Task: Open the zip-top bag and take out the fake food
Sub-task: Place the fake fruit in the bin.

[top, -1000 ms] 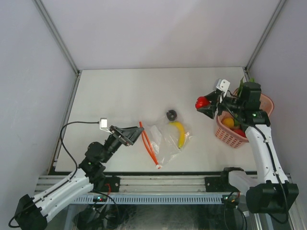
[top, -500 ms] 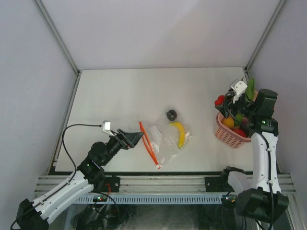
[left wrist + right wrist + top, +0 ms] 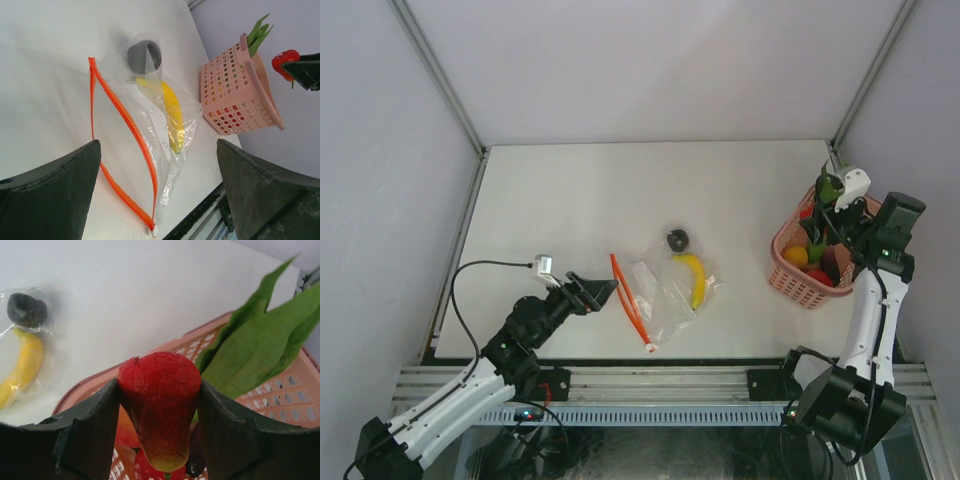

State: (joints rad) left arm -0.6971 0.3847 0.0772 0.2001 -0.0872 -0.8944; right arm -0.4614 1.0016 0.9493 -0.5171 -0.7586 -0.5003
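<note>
Zip-top bag (image 3: 665,290) near the counter's (image 3: 570,190) 6 o'clock edge, lots of room toward 12. Orange zipper (image 3: 630,300) running 11 to 5, mouth facing 9. Left pincer (image 3: 607,287) wide open, holding nothing. Right pincer (image 3: 159,390) squeezing a red fruit (image 3: 160,415) over the basket (image 3: 790,275).

On my right wrist cam the right tool (image 3: 160,390) has a wrinkly red fruit (image 3: 159,410) pinched between both fingers, hanging over the pink basket (image 3: 282,387). A green leafy vegetable (image 3: 260,345) sticks up out of it on the right, with more red pieces below. Far left on the table (image 3: 125,285) lies the zip-top bag (image 3: 47,365), with the banana (image 3: 22,367) and dark ball (image 3: 26,309) inside
</note>
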